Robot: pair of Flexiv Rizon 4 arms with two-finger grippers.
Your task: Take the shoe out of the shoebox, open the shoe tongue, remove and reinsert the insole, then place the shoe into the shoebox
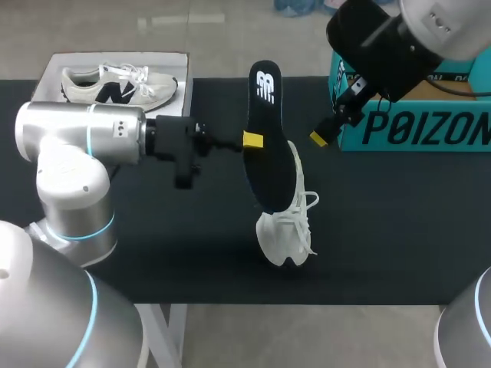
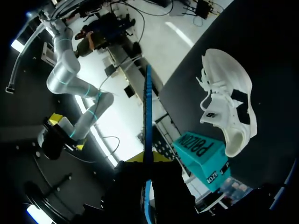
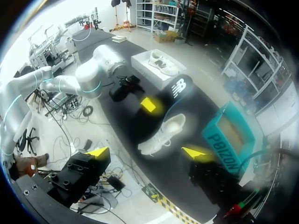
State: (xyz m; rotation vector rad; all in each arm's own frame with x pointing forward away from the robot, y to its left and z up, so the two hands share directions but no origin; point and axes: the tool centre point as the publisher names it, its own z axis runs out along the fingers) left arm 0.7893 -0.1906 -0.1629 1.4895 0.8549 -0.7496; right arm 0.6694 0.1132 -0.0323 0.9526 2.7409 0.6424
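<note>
Box, white, at ten o'clock on table, second shoe lying inside on its side. Left arm in from nine o'clock, stretched level over the table, left gripper close to centre, clenched on insole at its long edge. Insole black, held off the table, long axis running twelve to six, logo end at twelve, lower end over shoe; whether touching it, cannot tell. Shoe white, resting on the table at six o'clock of the left gripper, loose laces spilling toward three. Along the left wrist: insole edge-on, a thin blue line pinched between both yellow tips of the left gripper; shoe on the dark table ahead and to one side, teal box near it. Right arm in from one o'clock, right gripper at three o'clock of the insole, apart from it, hanging in front of teal box at two o'clock on the table. Along the right wrist: right gripper released, yellow tips spread wide; shoe ahead of it on the table, insole farther on with the left gripper on its edge, teal box beside the right gripper.
</note>
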